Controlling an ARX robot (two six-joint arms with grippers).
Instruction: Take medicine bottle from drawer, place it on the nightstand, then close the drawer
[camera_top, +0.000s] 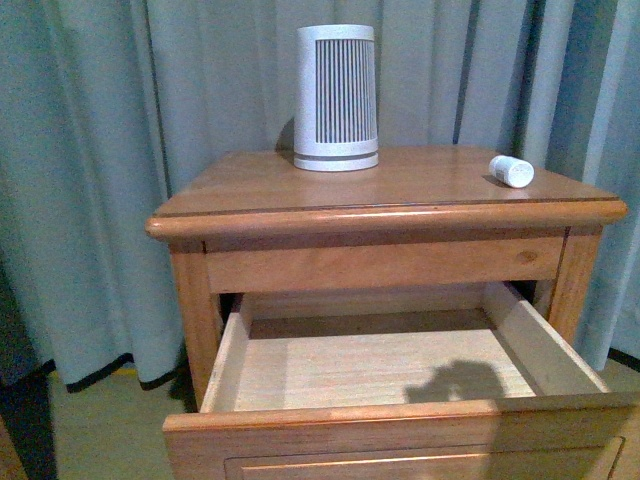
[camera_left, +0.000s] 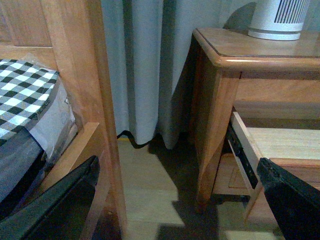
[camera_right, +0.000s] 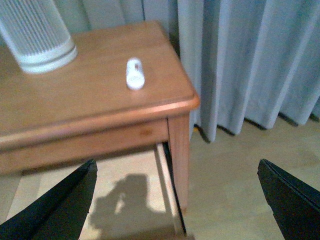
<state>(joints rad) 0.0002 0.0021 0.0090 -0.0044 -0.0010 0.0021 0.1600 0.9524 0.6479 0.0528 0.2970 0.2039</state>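
Note:
The small white medicine bottle (camera_top: 511, 171) (camera_right: 134, 74) lies on its side on the nightstand (camera_top: 400, 190) top, near its right edge. The upper drawer (camera_top: 400, 370) stands pulled out, its pale inside bare except for a shadow. My right gripper (camera_right: 177, 200) is open and holds nothing; it hovers over the drawer's right side and the nightstand's front right corner, short of the bottle. My left gripper (camera_left: 180, 200) is open and holds nothing, low over the floor to the left of the nightstand (camera_left: 220, 100). Neither gripper shows in the front view.
A tall white ribbed cylinder (camera_top: 336, 97) stands at the back of the nightstand top. Grey curtains (camera_top: 120, 150) hang behind and beside it. In the left wrist view a wooden bed frame (camera_left: 95, 100) with checked bedding (camera_left: 25, 95) stands left of the floor gap.

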